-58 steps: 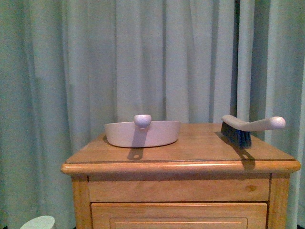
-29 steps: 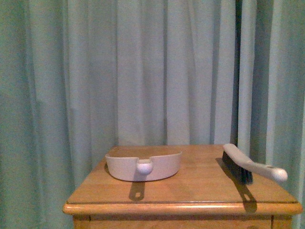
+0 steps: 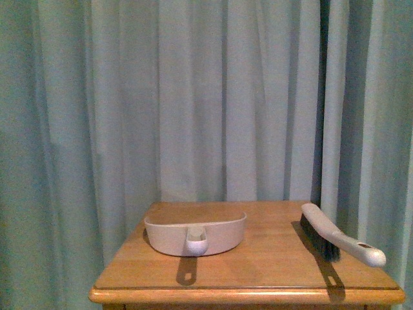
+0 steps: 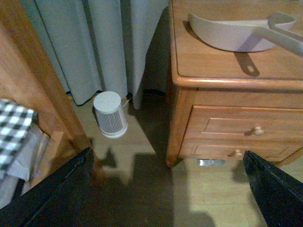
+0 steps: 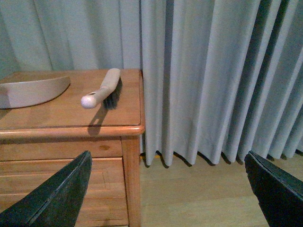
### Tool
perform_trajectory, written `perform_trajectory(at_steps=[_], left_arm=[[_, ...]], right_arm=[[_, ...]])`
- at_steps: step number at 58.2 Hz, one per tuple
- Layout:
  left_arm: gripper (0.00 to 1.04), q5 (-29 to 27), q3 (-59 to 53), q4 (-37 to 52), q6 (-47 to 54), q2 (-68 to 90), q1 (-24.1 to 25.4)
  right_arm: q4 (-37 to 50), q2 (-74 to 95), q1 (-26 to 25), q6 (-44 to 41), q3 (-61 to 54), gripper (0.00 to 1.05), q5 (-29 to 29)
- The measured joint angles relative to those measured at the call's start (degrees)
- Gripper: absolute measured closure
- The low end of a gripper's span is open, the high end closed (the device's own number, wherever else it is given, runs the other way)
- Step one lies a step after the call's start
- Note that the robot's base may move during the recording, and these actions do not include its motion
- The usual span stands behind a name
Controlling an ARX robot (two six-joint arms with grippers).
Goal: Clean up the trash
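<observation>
No wad of white tissue paper shows in any view. A beige dustpan (image 3: 195, 234) lies on the wooden nightstand (image 3: 258, 284), handle toward me; it also shows in the left wrist view (image 4: 236, 33) and the right wrist view (image 5: 33, 92). A hand brush (image 3: 335, 236) with dark bristles lies at the nightstand's right side, also in the right wrist view (image 5: 102, 91). My left gripper (image 4: 165, 208) is open and empty, high over the floor left of the nightstand. My right gripper (image 5: 168, 203) is open and empty, over the floor right of it. Neither arm shows in the front view.
Pale curtains (image 3: 206, 97) hang behind the nightstand. A small white ribbed cylinder (image 4: 110, 114) stands on the floor by the curtain. A wooden frame with checked cloth (image 4: 14, 127) is beside my left gripper. The nightstand has drawers with knobs (image 4: 257, 130).
The front view has risen: the nightstand top now shows from above, sitting lower in the picture, and its drawers have dropped out of view. Dustpan and brush stay in place.
</observation>
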Motion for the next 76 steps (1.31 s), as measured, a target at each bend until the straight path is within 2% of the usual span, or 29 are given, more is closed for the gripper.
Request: perform_trajectory(at_steps=[13,23,38,56,76], left_arm=[[0.08,-9.7,30.5,-9.8,1.0,26.6,-14.1],[0.08,-14.2,47.3,-17.4,-4.2,42.5,-18.8],[0.08,-17.5,60.7,-23.9,-10.6,59.4,-21.5],[0.08,-16.5,72.1,-27.8,-14.4,70.6,-22.7],[0.08,-15.3,78.3,-30.0,-16.7,77.2,-23.5]], right_arm=[[0.0,0.0,0.0,0.0,0.0,0.07,0.0],[0.0,0.0,0.0,0.0,0.0,0.07,0.0],[0.0,0.0,0.0,0.0,0.0,0.07,0.0],[0.0,0.0,0.0,0.0,0.0,0.07,0.0],[0.0,0.0,0.0,0.0,0.0,0.07,0.0]])
